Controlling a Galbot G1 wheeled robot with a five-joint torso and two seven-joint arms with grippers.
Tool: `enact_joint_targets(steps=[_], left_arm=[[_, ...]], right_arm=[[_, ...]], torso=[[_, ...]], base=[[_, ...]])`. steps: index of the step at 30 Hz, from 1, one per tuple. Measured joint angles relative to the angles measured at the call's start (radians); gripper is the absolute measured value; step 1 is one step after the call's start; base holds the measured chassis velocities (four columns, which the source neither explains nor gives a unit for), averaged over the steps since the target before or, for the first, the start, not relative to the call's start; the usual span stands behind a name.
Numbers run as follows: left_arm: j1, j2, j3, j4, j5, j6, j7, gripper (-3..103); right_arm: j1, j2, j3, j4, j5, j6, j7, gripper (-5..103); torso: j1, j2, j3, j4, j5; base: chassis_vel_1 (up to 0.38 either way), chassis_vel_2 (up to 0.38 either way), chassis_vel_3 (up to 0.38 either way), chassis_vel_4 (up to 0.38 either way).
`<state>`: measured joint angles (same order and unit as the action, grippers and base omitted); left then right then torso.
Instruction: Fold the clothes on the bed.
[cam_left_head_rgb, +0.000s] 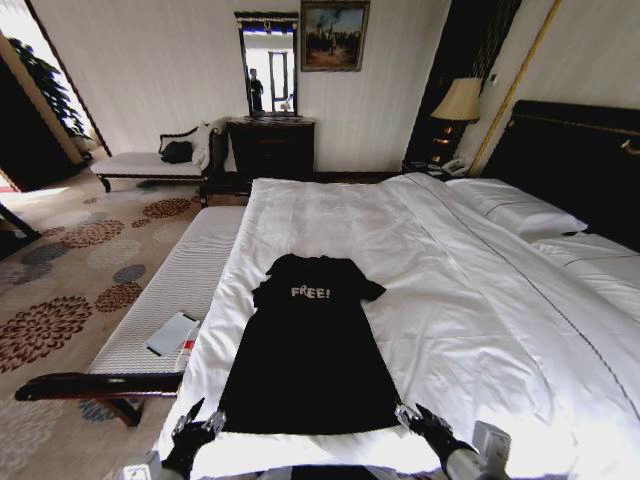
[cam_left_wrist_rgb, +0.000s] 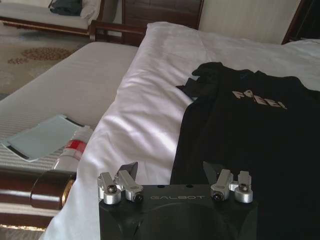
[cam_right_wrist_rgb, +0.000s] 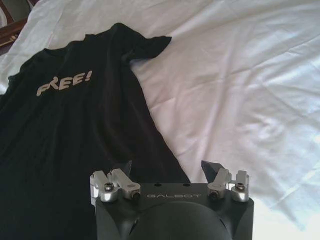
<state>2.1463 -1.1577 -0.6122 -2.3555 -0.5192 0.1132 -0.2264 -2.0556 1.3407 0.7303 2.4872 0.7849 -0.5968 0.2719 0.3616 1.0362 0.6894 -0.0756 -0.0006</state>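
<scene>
The clothes, one black T-shirt with white "FREE!" lettering, lie spread flat on the bed, collar toward the far side and hem nearest me. My left gripper hovers open at the hem's left corner. In the left wrist view the left gripper straddles the side edge of the T-shirt, holding nothing. My right gripper is open at the hem's right corner. In the right wrist view the right gripper sits over the T-shirt's other side edge, with nothing between its fingers.
A white-cushioned bench runs along the bed's left side, carrying a flat pale case and a red-labelled bottle. Pillows and a dark headboard are at the right. A dresser stands at the far wall.
</scene>
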Motion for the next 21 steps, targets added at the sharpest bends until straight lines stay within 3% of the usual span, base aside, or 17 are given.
enact_joint_targets(steps=[4, 5, 7, 9, 10, 11, 14, 21], left_arm=[[-0.116, 0.01, 0.039, -0.041, 0.029, 0.005, -0.03, 93], [-0.116, 0.01, 0.039, -0.041, 0.029, 0.005, -0.03, 93], [-0.156, 0.013, 0.078, -0.06, 0.055, 0.013, -0.031, 99], [-0.179, 0.02, 0.099, -0.062, 0.09, 0.009, -0.015, 100], [-0.179, 0.02, 0.099, -0.062, 0.09, 0.009, -0.015, 100], [-0.188, 0.029, 0.106, -0.052, 0.102, 0.002, -0.011, 100], [-0.193, 0.045, 0.117, -0.029, 0.121, -0.012, -0.007, 100], [-0.213, 0.043, 0.127, -0.014, 0.129, -0.024, -0.005, 100]], right_arm=[[0.132, -0.107, 0.121, -0.071, 0.23, 0.021, -0.015, 96], [0.132, -0.107, 0.121, -0.071, 0.23, 0.021, -0.015, 96], [0.185, -0.168, 0.153, -0.106, 0.332, 0.017, -0.016, 99], [0.256, -0.237, 0.174, -0.143, 0.471, -0.005, -0.005, 100], [0.256, -0.237, 0.174, -0.143, 0.471, -0.005, -0.005, 100], [0.312, -0.283, 0.178, -0.175, 0.558, -0.028, 0.01, 100], [0.427, -0.35, 0.158, -0.256, 0.682, -0.062, 0.03, 100], [0.632, -0.39, 0.071, -0.396, 0.863, -0.104, 0.106, 100]], torso=[[0.0, 0.0, 0.0, -0.0002, 0.0003], [0.0, 0.0, 0.0, -0.0002, 0.0003], [0.0, 0.0, 0.0, -0.0005, 0.0002], [0.0, 0.0, 0.0, -0.0001, 0.0004], [0.0, 0.0, 0.0, -0.0001, 0.0004], [0.0, 0.0, 0.0, 0.0003, 0.0003], [0.0, 0.0, 0.0, 0.0004, 0.0002], [0.0, 0.0, 0.0, 0.0005, 0.0003]], base=[[0.0, 0.0, 0.0, 0.0], [0.0, 0.0, 0.0, 0.0], [0.0, 0.0, 0.0, 0.0], [0.0, 0.0, 0.0, 0.0], [0.0, 0.0, 0.0, 0.0], [0.0, 0.0, 0.0, 0.0], [0.0, 0.0, 0.0, 0.0], [0.0, 0.0, 0.0, 0.0]])
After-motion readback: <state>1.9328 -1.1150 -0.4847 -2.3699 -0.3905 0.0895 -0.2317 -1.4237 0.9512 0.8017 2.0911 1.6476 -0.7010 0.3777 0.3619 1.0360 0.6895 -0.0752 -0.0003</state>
